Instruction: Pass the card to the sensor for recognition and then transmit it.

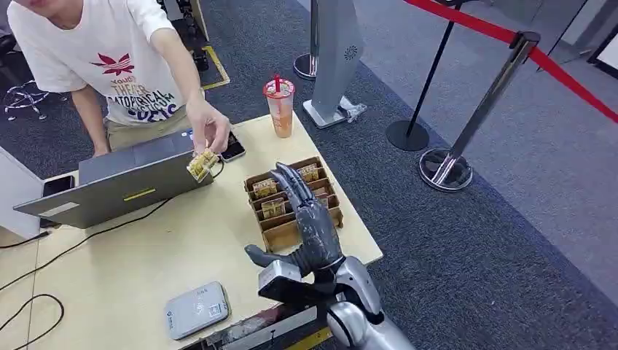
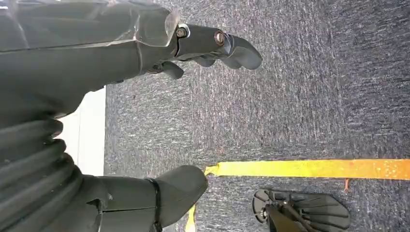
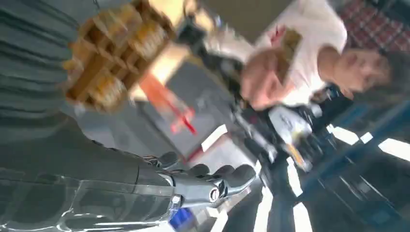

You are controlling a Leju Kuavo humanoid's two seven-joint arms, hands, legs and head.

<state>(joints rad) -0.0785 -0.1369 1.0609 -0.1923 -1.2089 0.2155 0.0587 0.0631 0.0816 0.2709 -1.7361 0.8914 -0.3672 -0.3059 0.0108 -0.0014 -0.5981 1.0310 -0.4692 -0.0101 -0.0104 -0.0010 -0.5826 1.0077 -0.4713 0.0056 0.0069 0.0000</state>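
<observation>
Right hand (image 1: 310,219): empty, fingers straight — above the wooden card box (image 1: 291,204).
Left hand (image 2: 193,46): empty, fingers apart — over carpet.
Card (image 1: 202,163): pinched in a person's hand (image 1: 208,127).

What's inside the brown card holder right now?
The card holder has cards standing in several slots. The right hand hovers over its middle, covering part of the slots there.

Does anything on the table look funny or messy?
Nothing is spilled or broken. The card box sits a bit crooked near the table's right edge, and a person's hand holds one card over the laptop.
</observation>
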